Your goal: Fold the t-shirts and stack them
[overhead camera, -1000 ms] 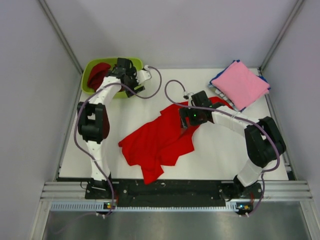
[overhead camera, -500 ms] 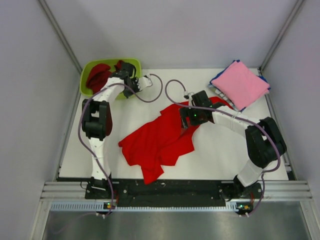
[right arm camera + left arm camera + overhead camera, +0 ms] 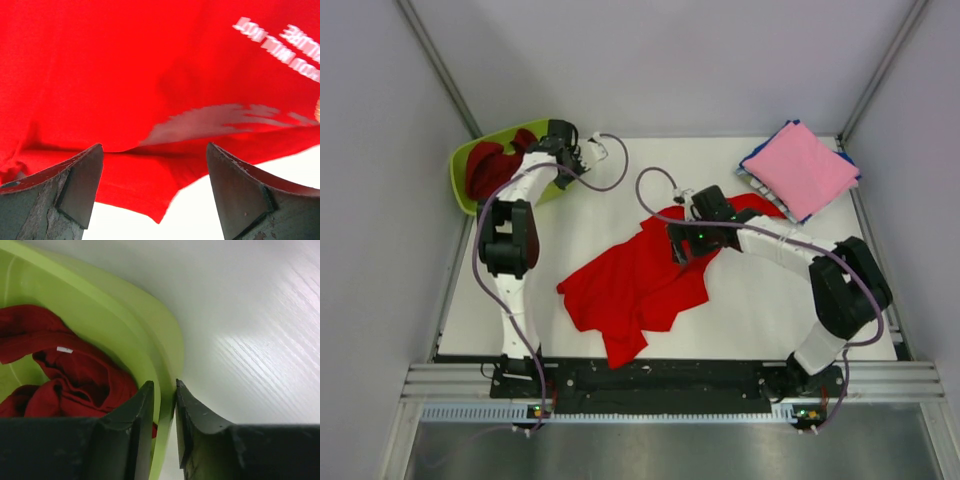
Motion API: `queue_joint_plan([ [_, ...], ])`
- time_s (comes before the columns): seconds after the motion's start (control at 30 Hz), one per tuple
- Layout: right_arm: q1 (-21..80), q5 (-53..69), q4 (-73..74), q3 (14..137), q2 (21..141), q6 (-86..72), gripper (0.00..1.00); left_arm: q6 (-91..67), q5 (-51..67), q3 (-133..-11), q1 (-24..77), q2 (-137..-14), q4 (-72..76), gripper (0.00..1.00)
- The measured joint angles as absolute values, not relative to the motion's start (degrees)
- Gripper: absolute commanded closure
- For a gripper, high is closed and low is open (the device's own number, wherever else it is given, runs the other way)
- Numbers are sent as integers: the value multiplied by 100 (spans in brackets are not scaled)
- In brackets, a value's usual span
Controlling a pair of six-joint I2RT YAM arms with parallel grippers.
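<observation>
A bright red t-shirt (image 3: 640,280) lies crumpled in the middle of the table; its white print shows in the right wrist view (image 3: 280,40). My right gripper (image 3: 678,250) is open just above the shirt's upper right part, holding nothing (image 3: 155,160). A darker red t-shirt (image 3: 485,168) lies in the lime-green tub (image 3: 460,180), also seen in the left wrist view (image 3: 65,375). My left gripper (image 3: 563,150) is shut on the tub's rim (image 3: 162,405), one finger inside and one outside. A pink t-shirt (image 3: 802,168) lies folded on blue ones at the back right.
The tub is turned at an angle at the table's far left corner, against the left wall. Grey enclosure walls stand around the table (image 3: 760,280). Cables loop from both wrists over the back middle of the table.
My left gripper has dragged the green tub to the left and turned it at an angle. My right gripper has shifted slightly left over the bright red shirt.
</observation>
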State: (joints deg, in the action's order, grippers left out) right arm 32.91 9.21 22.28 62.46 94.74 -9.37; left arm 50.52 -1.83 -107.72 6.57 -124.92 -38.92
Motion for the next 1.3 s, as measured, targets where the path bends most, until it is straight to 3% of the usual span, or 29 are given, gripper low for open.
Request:
queue_joint_plan([
  [0.13, 3874, 1096, 2196, 6270, 9406, -567, 9, 4886, -292, -10781, 615, -12512, -3662, 8],
  [0.23, 4215, 1455, 2182, 6243, 9229, -150, 5, 4678, -191, -10702, 502, -12337, -3540, 1],
  [0.43, 4950, 1678, 2176, 5990, 8978, 600, 4, 4224, 676, -9909, 386, -10899, -3684, 1],
  [0.5, 5251, 1568, 2228, 5955, 9083, 797, 15, 4099, 1039, -9546, 403, -10130, -3824, 1],
  [0.67, 5666, 1079, 2176, 5983, 9898, 923, 96, 3940, 1625, -8252, 436, -8311, -4084, 1],
  [0.87, 5605, 401, 2167, 5990, 9686, 652, 100, 3809, 2058, -6667, 370, -7059, -4644, 1],
  [1.1, 5315, 314, 2314, 6058, 7955, 357, 100, 3841, 2836, -5009, 582, -6423, -4762, 1],
  [1.3, 4423, 106, 2646, 6532, 6973, -21, 100, 4123, 2305, -3972, 1468, -6381, -4160, 1],
])
